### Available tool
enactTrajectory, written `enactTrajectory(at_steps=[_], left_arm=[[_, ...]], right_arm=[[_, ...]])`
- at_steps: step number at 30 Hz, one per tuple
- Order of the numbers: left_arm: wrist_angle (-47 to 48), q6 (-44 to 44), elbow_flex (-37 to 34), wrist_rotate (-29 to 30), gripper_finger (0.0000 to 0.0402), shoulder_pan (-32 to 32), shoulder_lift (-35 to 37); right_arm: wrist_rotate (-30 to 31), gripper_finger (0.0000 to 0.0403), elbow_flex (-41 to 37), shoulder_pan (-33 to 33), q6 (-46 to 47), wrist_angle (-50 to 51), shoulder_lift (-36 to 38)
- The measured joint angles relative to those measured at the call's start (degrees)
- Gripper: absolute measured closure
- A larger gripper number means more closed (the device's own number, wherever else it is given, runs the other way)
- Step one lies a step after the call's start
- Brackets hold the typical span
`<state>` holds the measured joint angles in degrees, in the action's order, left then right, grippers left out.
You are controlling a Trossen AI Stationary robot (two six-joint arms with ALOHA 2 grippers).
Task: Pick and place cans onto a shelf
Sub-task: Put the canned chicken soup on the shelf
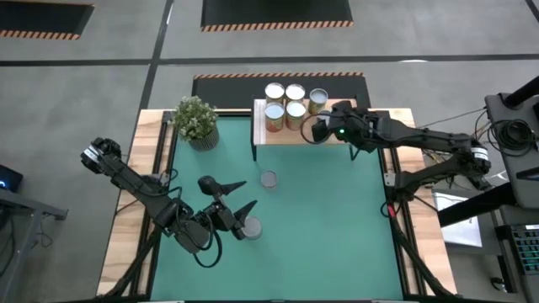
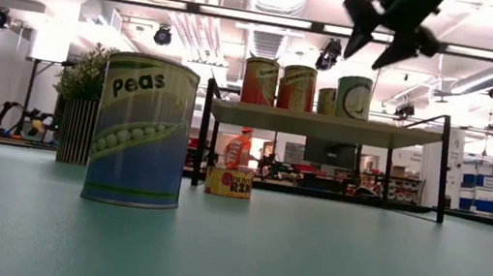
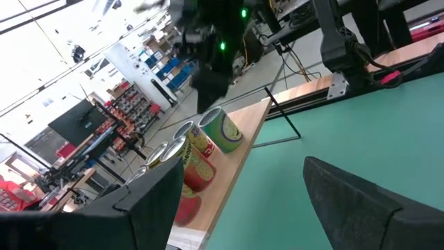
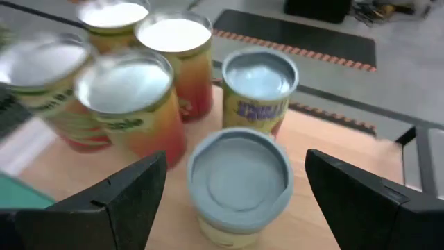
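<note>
Green bench mat (image 1: pixel 328 210) mostly bare beyond shelf (image 1: pixel 290 135) edge (both grippers wide open, empty): right gripper (image 1: pixel 321 130) above cans (image 1: pixel 286 103), left gripper (image 1: pixel 238 198) higher.

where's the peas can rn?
High view: peas can stands on the green mat, front-left, beside the left gripper; nearest can sits toward the shelf.

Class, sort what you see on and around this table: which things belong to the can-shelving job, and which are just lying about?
Job: shelf; cans on it; peas can and small can on the mat; left gripper; right gripper.
Lying about: potted plant; green mat.
</note>
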<state>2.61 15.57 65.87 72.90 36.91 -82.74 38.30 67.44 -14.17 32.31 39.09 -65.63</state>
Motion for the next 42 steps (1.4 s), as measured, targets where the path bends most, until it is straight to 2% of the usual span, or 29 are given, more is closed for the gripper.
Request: enactTrajectory(at_steps=[7, 11, 14, 18, 23, 32, 37, 42], left_arm=[[0.0, 0.0, 0.0, 0.0, 0.0122, 0.0, 0.0], [0.02, 0.02, 0.0, 0.0, 0.0122, 0.0, 0.0], [0.02, 0.02, 0.0, -0.01, 0.0122, 0.0, 0.0], [0.02, 0.46, 0.0, 0.0, 0.0122, 0.0, 0.0], [0.0, 0.46, 0.0, -0.02, 0.0122, 0.0, 0.0], [0.02, 0.46, 0.0, 0.0, 0.0122, 0.0, 0.0], [0.02, 0.46, 0.0, 0.0, 0.0122, 0.0, 0.0], [0.02, 0.7, 0.0, 0.0, 0.0122, 0.0, 0.0]], right_arm=[[-7.3, 0.0077, 2.47, 0.78, -2.85, 7.14, 6.32], [-7.93, 0.0085, 2.13, 0.47, -2.38, 15.42, 8.75], [-6.65, 0.0118, 1.01, 0.15, -1.08, 18.94, 10.0], [-6.83, 0.0184, -1.42, 0.17, -1.39, 18.88, 10.78], [-5.88, 0.0264, -6.49, 0.13, -2.38, 15.48, 10.34], [-3.93, 0.0378, -14.15, 0.15, -9.38, -0.73, 10.34], [-6.77, 0.0394, -14.38, 0.15, -9.81, -2.94, 10.34], [-6.86, 0.0394, -14.53, 0.15, -10.76, -5.11, 9.16]])
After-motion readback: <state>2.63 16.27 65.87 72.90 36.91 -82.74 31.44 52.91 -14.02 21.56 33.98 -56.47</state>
